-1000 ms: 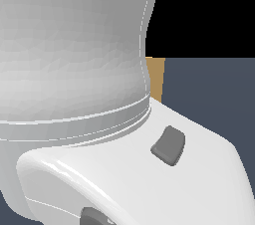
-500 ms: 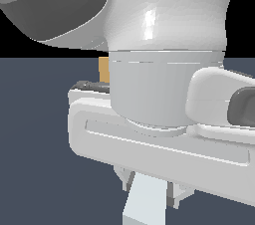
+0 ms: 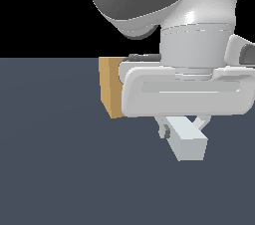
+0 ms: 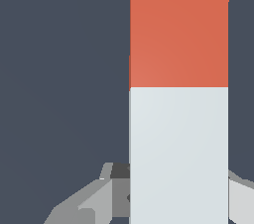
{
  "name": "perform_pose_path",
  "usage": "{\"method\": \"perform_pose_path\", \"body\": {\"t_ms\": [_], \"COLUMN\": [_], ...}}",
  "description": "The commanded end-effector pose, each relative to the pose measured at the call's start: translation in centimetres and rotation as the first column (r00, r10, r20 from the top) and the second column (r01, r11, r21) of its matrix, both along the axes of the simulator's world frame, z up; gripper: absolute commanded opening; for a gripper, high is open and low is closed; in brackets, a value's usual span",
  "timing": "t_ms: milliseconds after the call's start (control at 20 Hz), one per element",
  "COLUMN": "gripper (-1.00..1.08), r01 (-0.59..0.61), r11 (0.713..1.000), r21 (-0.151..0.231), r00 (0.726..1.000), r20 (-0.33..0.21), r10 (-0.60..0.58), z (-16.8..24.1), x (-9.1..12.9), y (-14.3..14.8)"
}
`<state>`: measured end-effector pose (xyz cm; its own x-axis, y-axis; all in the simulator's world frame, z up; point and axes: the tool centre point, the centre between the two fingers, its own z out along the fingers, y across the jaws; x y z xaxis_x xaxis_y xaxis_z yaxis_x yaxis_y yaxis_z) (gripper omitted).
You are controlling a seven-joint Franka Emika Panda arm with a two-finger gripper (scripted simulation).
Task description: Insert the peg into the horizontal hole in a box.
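Note:
My gripper (image 3: 182,128) is shut on the peg (image 3: 189,142) and holds it level above the dark floor. In the exterior view only the peg's pale grey-white end shows, pointing toward the camera. In the wrist view the peg (image 4: 178,94) shows both halves, red-orange beyond the pale one, with my gripper (image 4: 178,196) closed on the pale half and a finger (image 4: 99,198) on each side. The tan box (image 3: 110,89) stands behind the hand, toward the exterior view's left, partly hidden by it. The hole is not in view.
The arm's wrist and hand (image 3: 189,89) fill the upper right of the exterior view. The dark grey floor (image 3: 60,169) spreads around the box and under the peg.
The arm has drawn back from the camera and shifted toward the exterior view's right. The hand, the pale peg end and more of the box now show.

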<state>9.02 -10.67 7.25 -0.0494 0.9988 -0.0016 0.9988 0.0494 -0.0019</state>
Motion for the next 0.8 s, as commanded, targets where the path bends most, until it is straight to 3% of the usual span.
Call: {"method": "perform_pose_path", "body": {"t_ms": [0, 400, 750], "gripper": [-1.00, -1.00, -1.00], "r01": [-0.084, -0.271, -0.314], "r11": [0.996, 0.963, 0.949], "r21": [0.000, 0.001, 0.002], "r00": [0.996, 0.963, 0.949], "r20": [0.002, 0.002, 0.002], "r10": [0.084, 0.271, 0.314], "z": [0.8, 2.2, 2.5], "x": [1.0, 2.4, 2.5], "y": [2.0, 7.0, 8.2]}}
